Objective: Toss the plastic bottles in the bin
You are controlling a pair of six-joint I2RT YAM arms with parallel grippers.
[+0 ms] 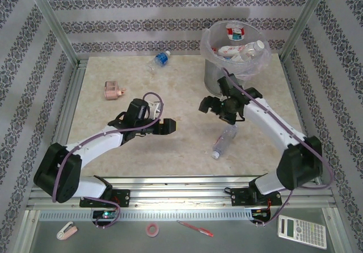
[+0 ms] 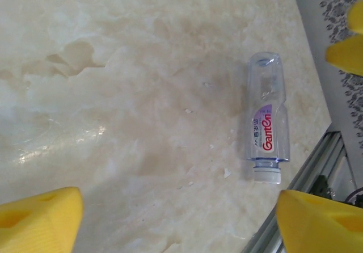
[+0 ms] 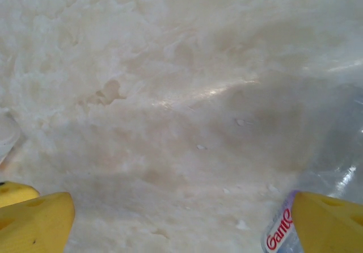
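Observation:
A clear plastic bottle (image 1: pixel 224 141) (image 2: pixel 267 125) with a red-lettered white label and a white cap lies on its side on the marble table, right of centre. My left gripper (image 1: pixel 164 126) (image 2: pixel 178 219) hangs open to its left, nothing between its yellow fingertips (image 2: pixel 39 219). Just above the bottle's far end, my right gripper (image 1: pixel 214 109) (image 3: pixel 181 219) is open and empty; the bottle's label (image 3: pixel 278 236) shows beside its right fingertip. Another bottle (image 1: pixel 161 59), blue-labelled, lies at the back. The bin (image 1: pixel 211 66) stands at the back right with several bottles (image 1: pixel 244 49) inside.
A small pinkish boxy object (image 1: pixel 113 89) sits at the left of the table. Metal frame rails (image 1: pixel 71 100) border the table's sides and front edge (image 2: pixel 306 179). A calculator (image 1: pixel 302 231), a red pen (image 1: pixel 195 228) and a tape roll (image 1: pixel 152 228) lie on the front ledge.

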